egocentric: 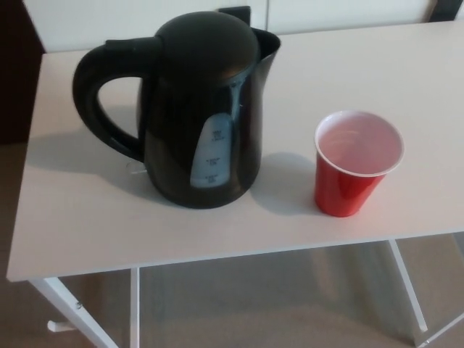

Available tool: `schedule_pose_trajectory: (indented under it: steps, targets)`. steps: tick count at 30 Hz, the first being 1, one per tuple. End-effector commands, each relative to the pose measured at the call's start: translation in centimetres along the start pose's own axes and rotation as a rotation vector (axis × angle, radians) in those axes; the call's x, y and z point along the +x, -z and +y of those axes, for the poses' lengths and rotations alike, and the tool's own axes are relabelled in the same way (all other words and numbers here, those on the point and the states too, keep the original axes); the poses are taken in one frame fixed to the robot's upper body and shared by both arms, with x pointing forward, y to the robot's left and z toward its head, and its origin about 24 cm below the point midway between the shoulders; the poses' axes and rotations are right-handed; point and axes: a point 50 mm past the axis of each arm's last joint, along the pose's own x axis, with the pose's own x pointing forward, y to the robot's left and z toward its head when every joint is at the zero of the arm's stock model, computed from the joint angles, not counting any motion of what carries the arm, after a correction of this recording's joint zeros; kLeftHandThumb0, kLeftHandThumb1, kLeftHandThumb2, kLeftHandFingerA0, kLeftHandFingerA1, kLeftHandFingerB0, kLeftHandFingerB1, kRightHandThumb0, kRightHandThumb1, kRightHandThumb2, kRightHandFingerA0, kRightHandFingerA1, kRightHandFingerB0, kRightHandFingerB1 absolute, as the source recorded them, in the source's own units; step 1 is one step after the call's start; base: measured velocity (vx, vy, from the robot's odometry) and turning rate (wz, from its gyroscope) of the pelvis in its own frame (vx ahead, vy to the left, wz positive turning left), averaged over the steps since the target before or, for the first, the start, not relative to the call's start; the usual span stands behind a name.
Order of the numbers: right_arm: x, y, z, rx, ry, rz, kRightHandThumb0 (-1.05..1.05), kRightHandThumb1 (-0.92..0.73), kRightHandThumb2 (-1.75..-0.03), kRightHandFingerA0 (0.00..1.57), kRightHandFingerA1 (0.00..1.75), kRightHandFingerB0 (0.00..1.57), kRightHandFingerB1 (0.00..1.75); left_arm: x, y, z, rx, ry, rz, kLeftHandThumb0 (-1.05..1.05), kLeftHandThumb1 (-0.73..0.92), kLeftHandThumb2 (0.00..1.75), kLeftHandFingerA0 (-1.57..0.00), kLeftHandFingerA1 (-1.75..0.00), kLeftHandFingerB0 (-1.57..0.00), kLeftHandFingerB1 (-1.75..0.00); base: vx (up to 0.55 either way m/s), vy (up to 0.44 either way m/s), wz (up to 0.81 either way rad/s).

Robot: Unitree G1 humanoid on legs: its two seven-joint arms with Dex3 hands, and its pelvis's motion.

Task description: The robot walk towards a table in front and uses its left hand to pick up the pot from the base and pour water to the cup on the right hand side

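A black electric kettle [199, 109] stands upright on the white table [87, 217], its handle [98, 94] turned to the left and its spout toward the back right. A water-level window shows on its front. To its right stands a red plastic cup [355, 163] with a white inside, upright, with what looks like liquid inside. A gap of bare table separates cup and kettle. Neither of my hands appears in the head view.
The table's front edge runs across the lower picture, with white legs [72, 308] and beige floor [268, 304] beneath. A small dark object [235, 11] sits behind the kettle at the table's back. A white wall lies beyond.
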Motion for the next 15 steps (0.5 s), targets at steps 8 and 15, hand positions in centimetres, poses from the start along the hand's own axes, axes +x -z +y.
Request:
schedule_pose_trajectory:
  steps: [8, 15]
  targets:
    - [-0.6, 1.4, -0.6, 0.045, 0.072, -0.001, -0.33, -0.55, -0.56, 0.72, 0.54, 0.54, 0.45, 0.6, 12.8, -5.6, 0.217, 0.016, 0.422, -0.65, 0.64, 0.93, -0.03, -0.26, -0.06, -0.31, 0.00, 0.000, 0.00]
    - [-0.7, 1.6, -0.9, 0.052, 0.092, 0.000, -0.33, -0.55, -0.56, 0.67, 0.55, 0.54, 0.46, -0.6, 15.9, -6.0, 0.669, 0.062, 0.561, -0.35, 0.53, 1.07, 0.00, -0.50, 0.00, -0.49, 0.00, 0.000, 0.00]
